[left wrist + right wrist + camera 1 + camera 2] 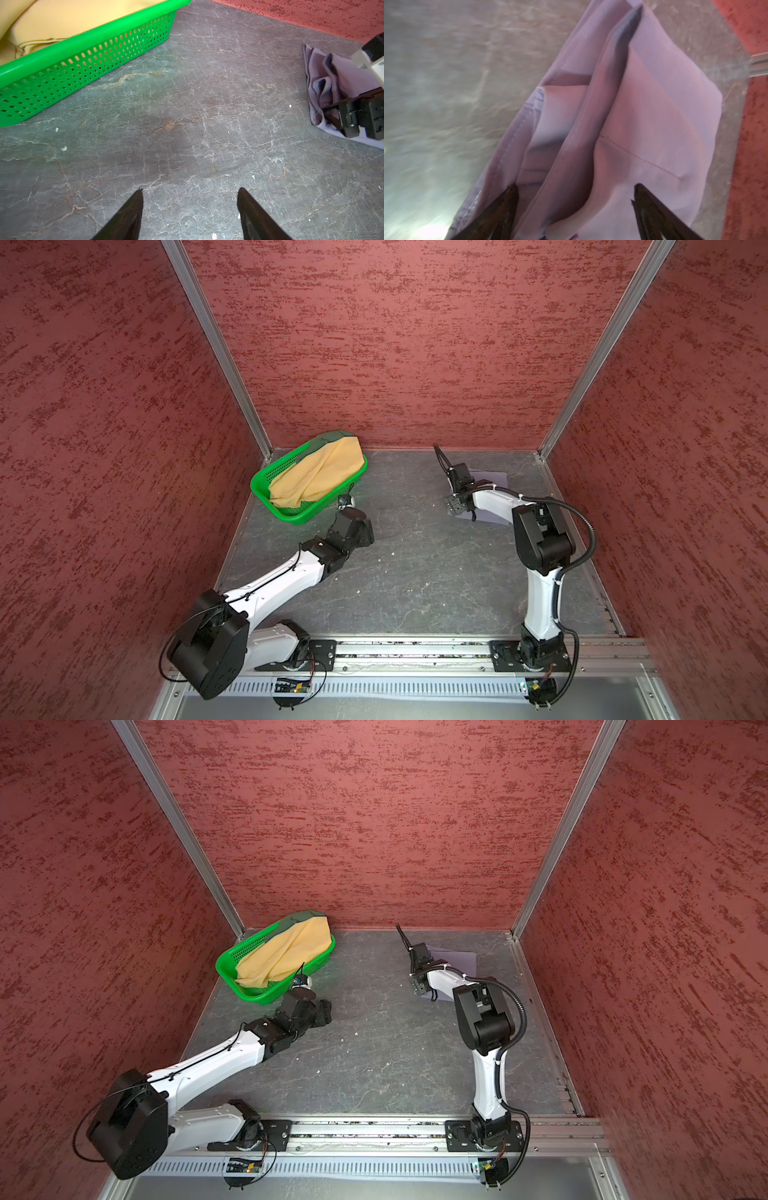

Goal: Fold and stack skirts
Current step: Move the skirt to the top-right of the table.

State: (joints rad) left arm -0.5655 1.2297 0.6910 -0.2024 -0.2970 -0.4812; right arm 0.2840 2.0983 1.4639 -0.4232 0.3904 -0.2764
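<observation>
A basket is set on the table, at its far corner on the left arm's side. The yellow skirt is heaped inside the basket and most of the interior is covered by it. The green skirt is seen at the basket's far end, partly buried under the yellow skirt. The lavender skirt is laid folded on the table, well apart from the basket, toward the right arm's side.

The left gripper is held near the basket's long near wall, over bare table. Its jaws are spread apart and nothing is held between them.

The right gripper is placed well apart from the basket, over the lavender skirt. Its jaws are spread wide. A raised fold of cloth is seen between them but is not pinched. Whether the fingertips touch the cloth cannot be told, as the right wrist view is blurred.
</observation>
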